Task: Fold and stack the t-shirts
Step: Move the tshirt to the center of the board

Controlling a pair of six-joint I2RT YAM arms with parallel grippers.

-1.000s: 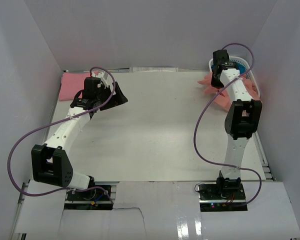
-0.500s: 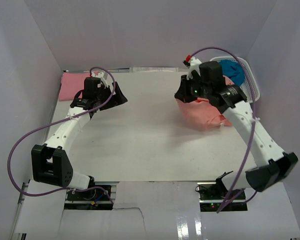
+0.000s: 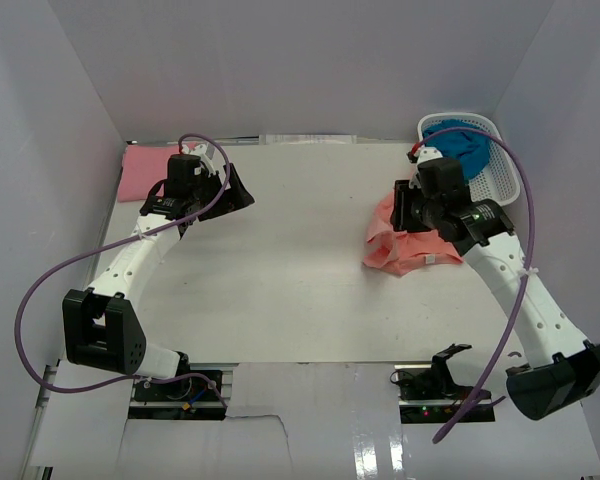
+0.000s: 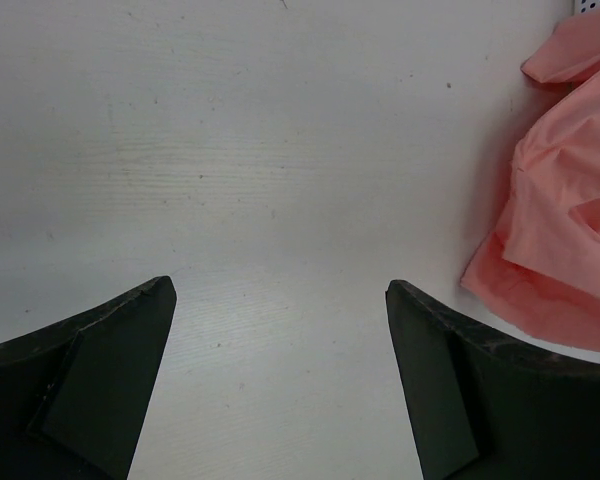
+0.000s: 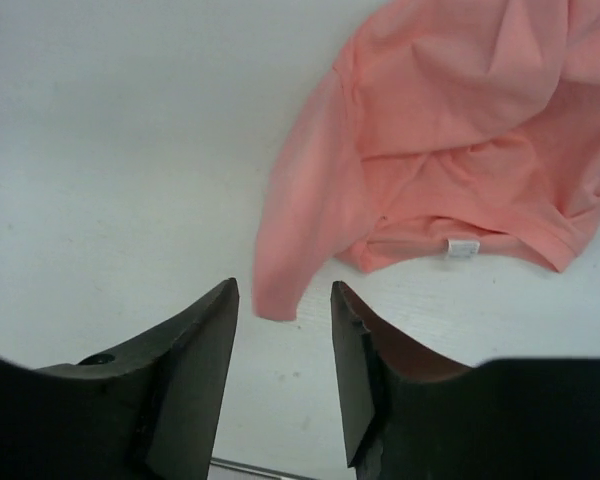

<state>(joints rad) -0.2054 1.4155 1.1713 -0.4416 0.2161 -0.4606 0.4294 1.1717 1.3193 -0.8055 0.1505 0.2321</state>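
A white plastic lattice basket (image 3: 507, 165) stands at the far edge of the white worktop (image 3: 300, 270); a teal-blue cloth t-shirt (image 3: 467, 148) is bundled inside the basket. The large salmon-orange cloth t-shirt (image 3: 405, 248) lies crumpled and unfolded on the worktop just beside the basket, on the basket's near-left side; its small white neck label (image 5: 463, 247) shows at the hem that faces away from the basket. The right gripper (image 5: 283, 290) hangs over this shirt, between the basket and the middle of the worktop; its jaws stand partly apart and clamp nothing; in the right wrist view a loose corner of the salmon cloth lies on the worktop in line with the gap between them, and whether it touches them cannot be told. A lighter pink cloth t-shirt (image 3: 145, 172) lies flat well apart from the basket, at the opposite end of the same far edge. The left gripper (image 4: 280, 290) hovers above bare worktop on that side too, well apart from the basket; its jaws are spread wide with nothing between them; the edge of the salmon shirt shows at the right of its wrist view.
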